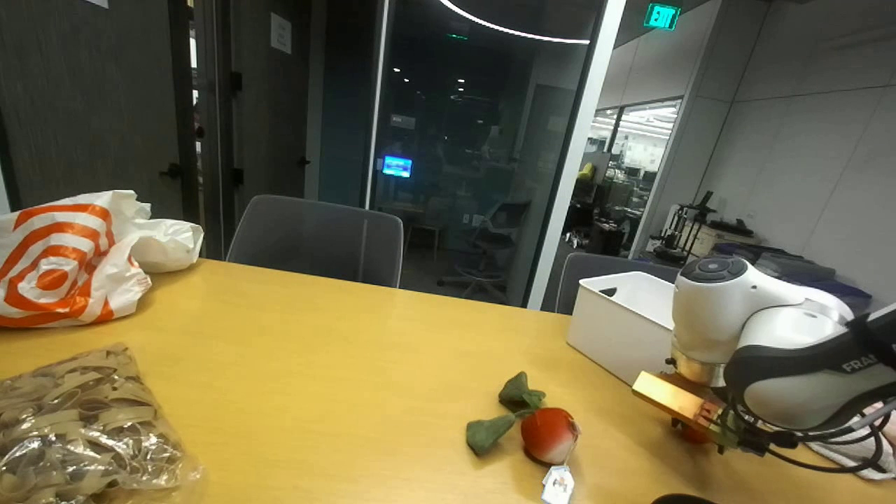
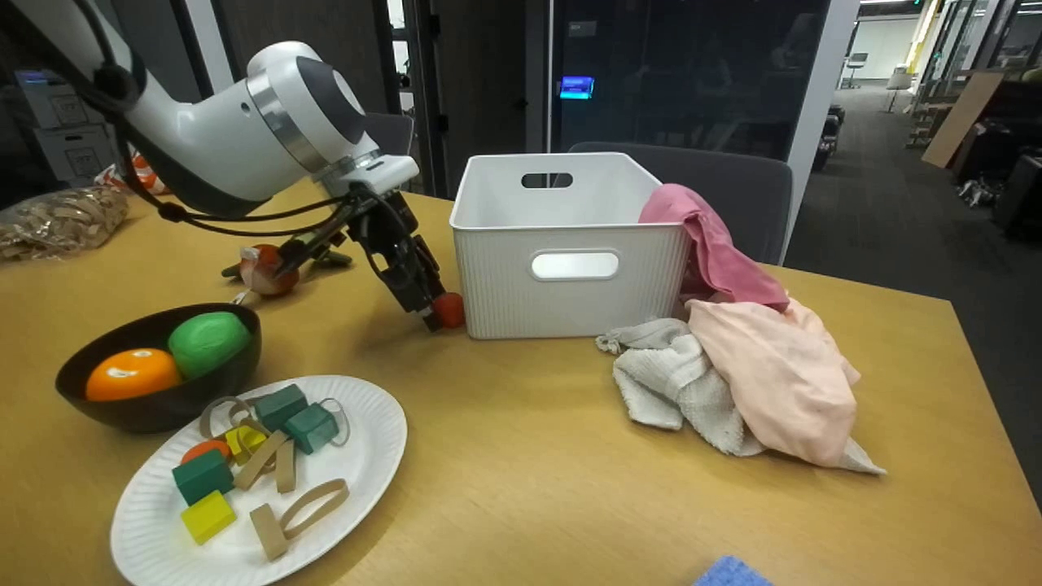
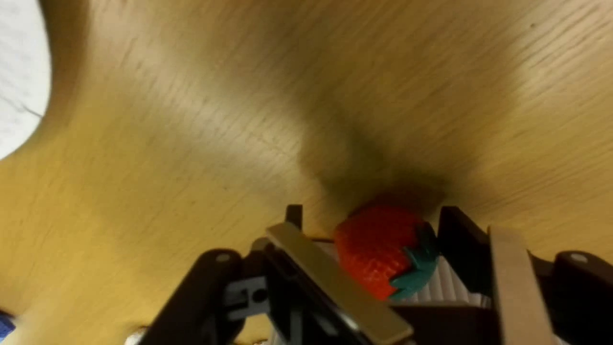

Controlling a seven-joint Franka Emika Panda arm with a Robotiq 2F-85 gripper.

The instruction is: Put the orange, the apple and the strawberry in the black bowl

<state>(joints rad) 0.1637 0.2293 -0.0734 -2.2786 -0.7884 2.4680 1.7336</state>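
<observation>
The orange (image 2: 134, 374) and the green apple (image 2: 209, 345) lie side by side in the black bowl (image 2: 155, 411). Only a sliver of the bowl's rim (image 1: 682, 499) shows at the bottom of an exterior view. The red strawberry (image 2: 448, 310) with green leaves rests on the table against the white bin's wall. In the wrist view the strawberry (image 3: 376, 249) is between the fingers of my gripper (image 3: 372, 215), with a gap on the left side and its leaves close to the right finger. My gripper (image 2: 431, 316) is open, low at the table, pointing down at a tilt.
The white bin (image 2: 570, 293) stands right beside the strawberry. Cloths (image 2: 765, 366) lie beyond it. A paper plate (image 2: 374, 423) with blocks and bands sits near the bowl. A red-orange round fruit (image 1: 549, 435) with leaves and a tag lies behind. A bag of bands (image 1: 91, 434) lies farther off.
</observation>
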